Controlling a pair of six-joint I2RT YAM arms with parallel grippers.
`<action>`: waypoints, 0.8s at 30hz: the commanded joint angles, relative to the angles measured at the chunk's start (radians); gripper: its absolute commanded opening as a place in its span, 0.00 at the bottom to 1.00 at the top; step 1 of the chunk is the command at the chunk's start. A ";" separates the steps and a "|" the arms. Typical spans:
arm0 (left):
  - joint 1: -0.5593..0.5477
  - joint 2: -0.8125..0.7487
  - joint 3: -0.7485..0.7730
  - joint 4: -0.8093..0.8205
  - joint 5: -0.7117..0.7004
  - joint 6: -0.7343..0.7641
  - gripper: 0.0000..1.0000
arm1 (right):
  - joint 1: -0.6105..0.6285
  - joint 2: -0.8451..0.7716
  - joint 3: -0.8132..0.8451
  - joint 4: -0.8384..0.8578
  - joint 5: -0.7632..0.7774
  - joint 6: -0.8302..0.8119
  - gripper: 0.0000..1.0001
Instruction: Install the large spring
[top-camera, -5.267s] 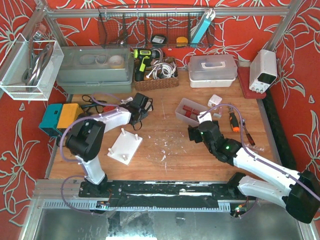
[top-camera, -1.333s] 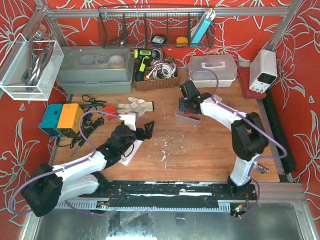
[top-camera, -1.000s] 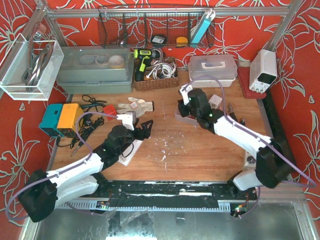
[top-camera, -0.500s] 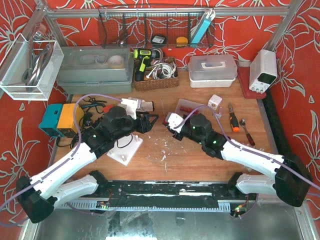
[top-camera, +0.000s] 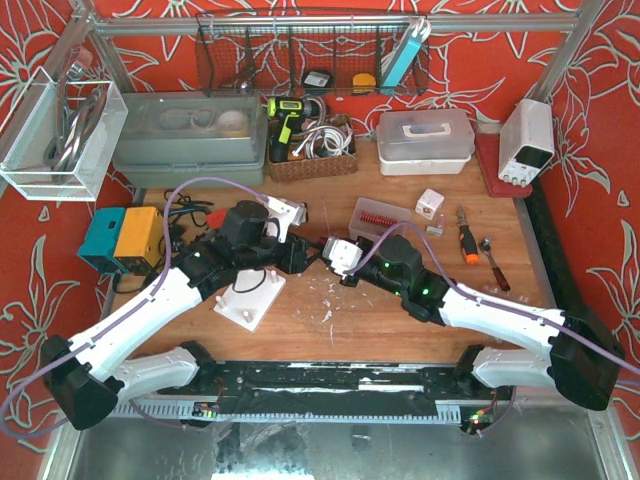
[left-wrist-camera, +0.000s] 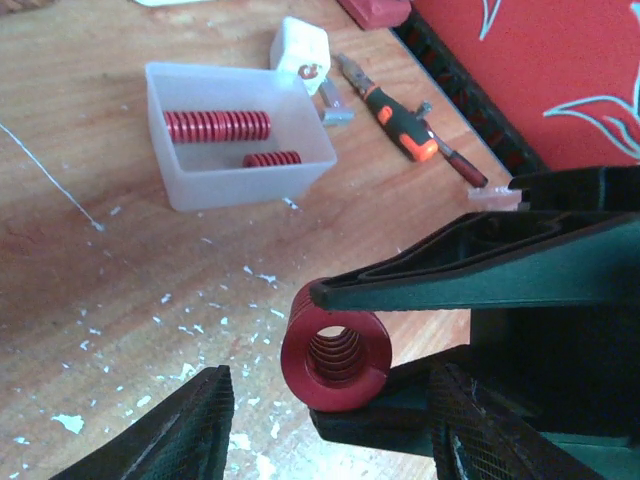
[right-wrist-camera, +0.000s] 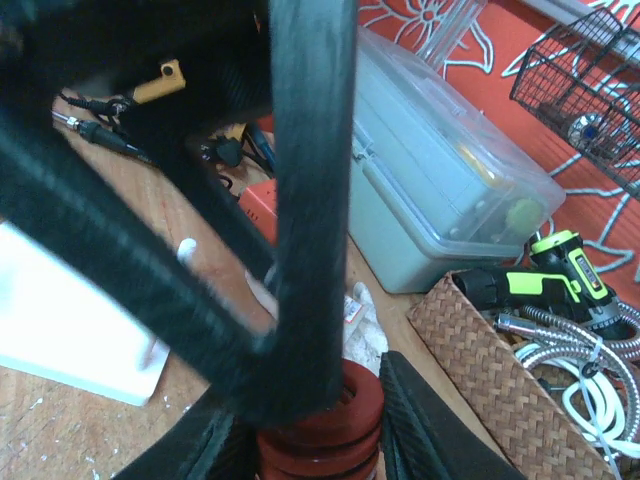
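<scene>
The right gripper's (right-wrist-camera: 318, 425) fingers (right-wrist-camera: 420, 420) are clamped on the large red spring (left-wrist-camera: 335, 358), one finger above it and one below as the left wrist camera sees them. The left gripper (left-wrist-camera: 330, 385) faces the spring's open end. Its fingers (left-wrist-camera: 195, 430) stand apart on either side of the coil, with a gap showing on both sides. The two grippers meet nose to nose above the middle of the wooden table (top-camera: 400, 320), so the spring hangs in the air there. A white plate with pegs (top-camera: 250, 295) lies just to the left. Farther back, a clear tray (left-wrist-camera: 240, 180) holds two more red springs, with a screwdriver (left-wrist-camera: 395, 110) lying beside it.
</scene>
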 joint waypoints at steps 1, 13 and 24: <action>0.006 0.026 0.014 -0.032 0.068 0.029 0.56 | 0.015 0.000 -0.010 0.081 0.005 -0.027 0.00; 0.006 0.082 0.014 -0.007 0.140 0.017 0.58 | 0.043 0.021 -0.002 0.086 0.045 -0.053 0.00; 0.006 0.115 0.025 -0.039 0.155 0.006 0.30 | 0.065 0.051 0.017 0.076 0.134 -0.076 0.00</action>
